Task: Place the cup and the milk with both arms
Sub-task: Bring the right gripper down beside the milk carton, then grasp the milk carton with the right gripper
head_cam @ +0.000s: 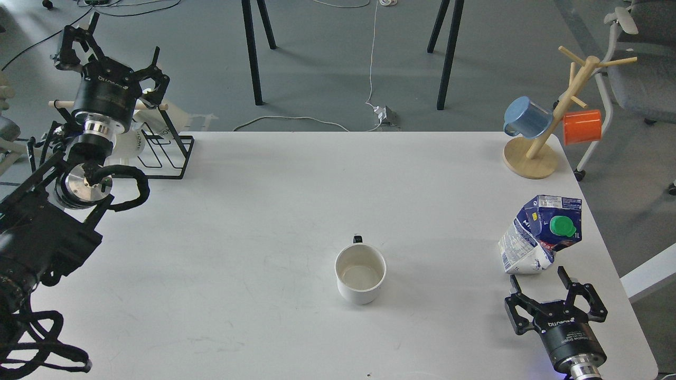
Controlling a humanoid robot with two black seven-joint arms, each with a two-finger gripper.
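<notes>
A white cup [360,273] stands upright and empty near the middle front of the white table [264,211], its dark handle pointing away from me. A blue and white milk carton [540,234] with a green cap stands at the right, dented and leaning. My right gripper [549,281] is open, just in front of the carton, with nothing between its fingers. My left gripper [108,45] is open and empty, raised above the table's far left corner, far from the cup.
A wooden mug tree [549,126] at the far right corner holds a blue mug [525,117] and an orange mug [582,126]. A black wire rack [158,153] stands at the far left corner beside my left arm. Chair and stand legs are on the floor beyond.
</notes>
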